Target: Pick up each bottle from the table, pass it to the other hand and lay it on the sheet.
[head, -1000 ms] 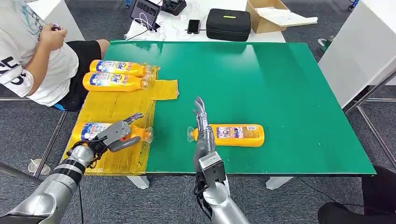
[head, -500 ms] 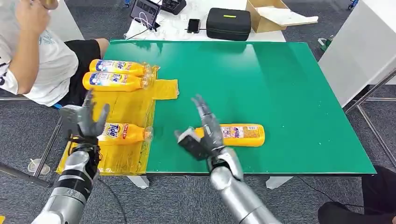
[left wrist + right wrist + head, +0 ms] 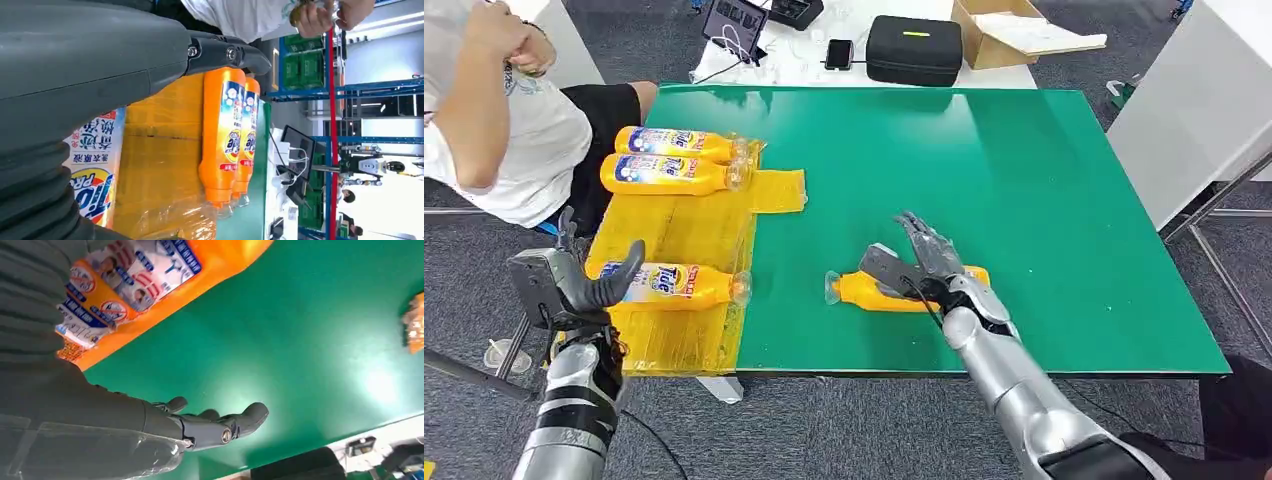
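Observation:
An orange bottle lies on its side on the green table, cap to the left. My right hand is spread over its middle with fingers apart; in the right wrist view the bottle sits under the palm and the fingers reach out past it above the table, closed on nothing. Three more orange bottles lie on the yellow sheet: two at the back and one near the front. My left hand stands open just left of that front bottle.
A person sits beside the table's far left corner. Behind the table are a black case, a cardboard box, a phone and a tablet. A white cabinet stands to the right.
My left hand has let go of the front bottle on the sheet and drawn back to the left. My right hand has swung right and come down over the bottle on the table.

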